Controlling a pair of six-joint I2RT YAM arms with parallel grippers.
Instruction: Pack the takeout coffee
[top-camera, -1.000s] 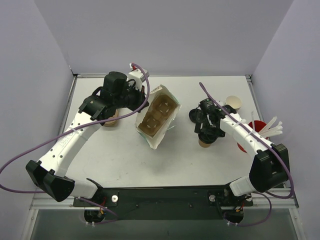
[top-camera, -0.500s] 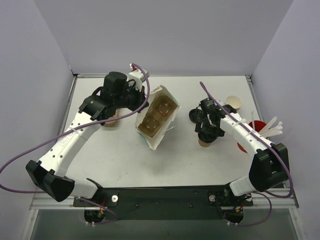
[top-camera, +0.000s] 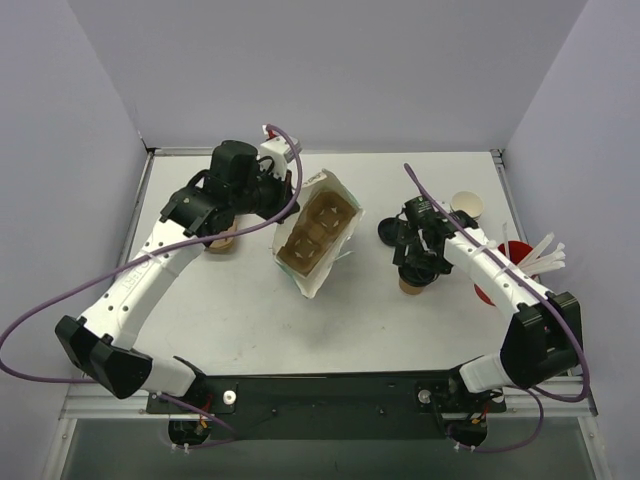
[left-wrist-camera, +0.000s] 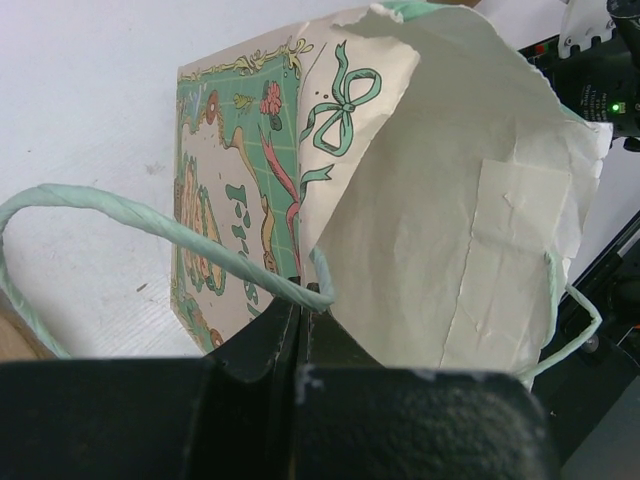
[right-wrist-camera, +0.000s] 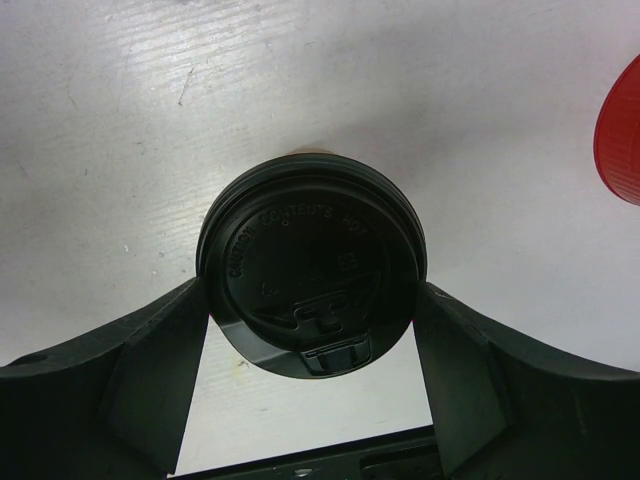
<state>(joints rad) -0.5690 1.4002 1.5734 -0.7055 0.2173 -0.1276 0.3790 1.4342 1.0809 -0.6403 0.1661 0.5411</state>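
My left gripper (left-wrist-camera: 300, 315) clamps the rim of the paper bag (left-wrist-camera: 440, 230) while my right gripper (right-wrist-camera: 312, 300) clasps the takeout coffee (right-wrist-camera: 310, 250) at its lid.

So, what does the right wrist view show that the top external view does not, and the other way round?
Only the right wrist view: the raised lettering on the black lid of the takeout coffee, and the fingers of the right gripper against its rim on both sides.
Only the top external view: the paper bag with the cup carrier inside, the left gripper at the bag's edge, and a cream cup.
Both: the coffee, a red object beside it, and the white table.
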